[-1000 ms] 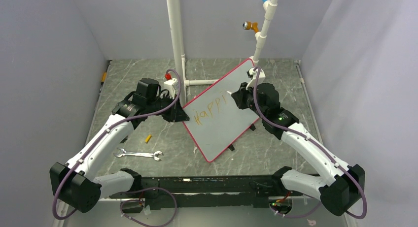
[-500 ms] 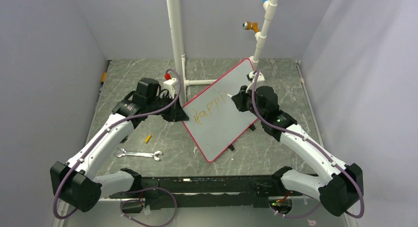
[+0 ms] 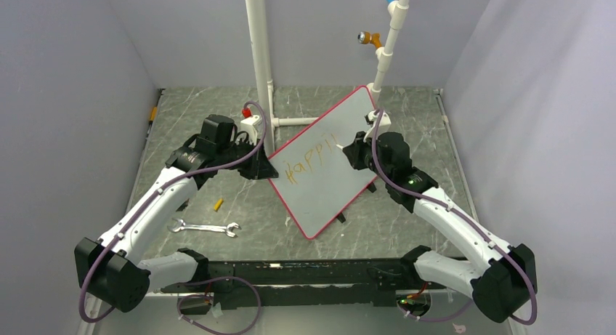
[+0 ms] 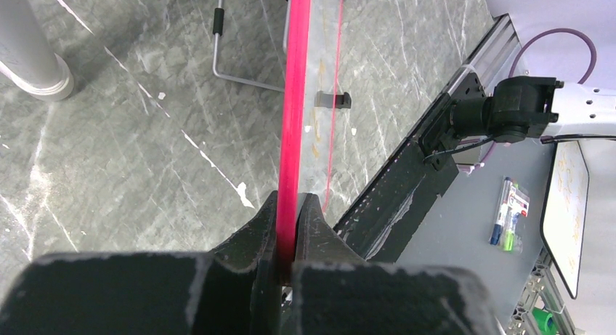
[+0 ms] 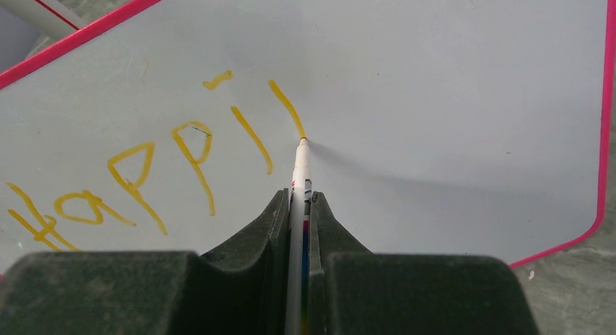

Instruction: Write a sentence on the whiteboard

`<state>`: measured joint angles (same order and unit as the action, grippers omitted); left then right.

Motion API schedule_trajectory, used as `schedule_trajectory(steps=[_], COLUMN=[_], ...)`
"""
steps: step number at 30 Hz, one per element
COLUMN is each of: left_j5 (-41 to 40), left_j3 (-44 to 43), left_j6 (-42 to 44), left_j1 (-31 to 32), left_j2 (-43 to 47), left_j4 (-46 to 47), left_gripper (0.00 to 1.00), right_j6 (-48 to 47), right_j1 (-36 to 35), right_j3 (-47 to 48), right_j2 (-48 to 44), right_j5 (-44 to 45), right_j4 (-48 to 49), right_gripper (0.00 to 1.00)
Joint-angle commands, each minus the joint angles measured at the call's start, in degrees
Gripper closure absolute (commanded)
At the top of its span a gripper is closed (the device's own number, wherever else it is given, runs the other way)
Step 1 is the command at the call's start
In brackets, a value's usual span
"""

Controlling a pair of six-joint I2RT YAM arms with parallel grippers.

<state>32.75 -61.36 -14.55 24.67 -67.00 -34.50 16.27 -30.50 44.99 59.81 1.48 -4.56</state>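
At right wrist, unlike overhead: marker point(image 5: 298, 197) tip touching whiteboard point(image 5: 450, 95) at stroke point(image 5: 287, 110) end.

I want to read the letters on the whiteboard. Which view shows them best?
The right wrist view: the letters take up the left half of the frame, about "Happi" plus a stroke. The top view shows them small. The left wrist view sees the whiteboard edge-on, nothing readable.

There were two whiteboards, the red-edged one bearing one line of orange-yellow lettering point(image 3: 310, 166) made up of five letters and one further stroke. Several markers were in view. On the table point(image 3: 407, 110) lay one wrench point(image 3: 205, 227) and one small yellow piece point(image 3: 218, 204). Two white pipes rose from it: a straight pipe point(image 3: 258, 51) and a leaning pipe point(image 3: 388, 44).
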Motion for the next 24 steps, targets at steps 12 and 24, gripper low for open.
schedule_trajectory(steps=[12, 24], left_j5=[-14.21, -14.56], left_j3=[-0.58, -0.46], left_j6=[12.94, 12.97], left_j1=[-0.24, -0.15], left_j2=[-0.64, -0.1], left_j4=[2.21, 2.14], left_gripper=[1.0, 1.0], right_j6=[-1.06, -2.73], right_j1=[-0.13, 0.73], right_j3=[8.31, 11.48], right_j2=[5.27, 8.52], right_j5=[-0.9, 0.23], right_j4=[0.7, -0.38], right_gripper=[1.0, 1.0])
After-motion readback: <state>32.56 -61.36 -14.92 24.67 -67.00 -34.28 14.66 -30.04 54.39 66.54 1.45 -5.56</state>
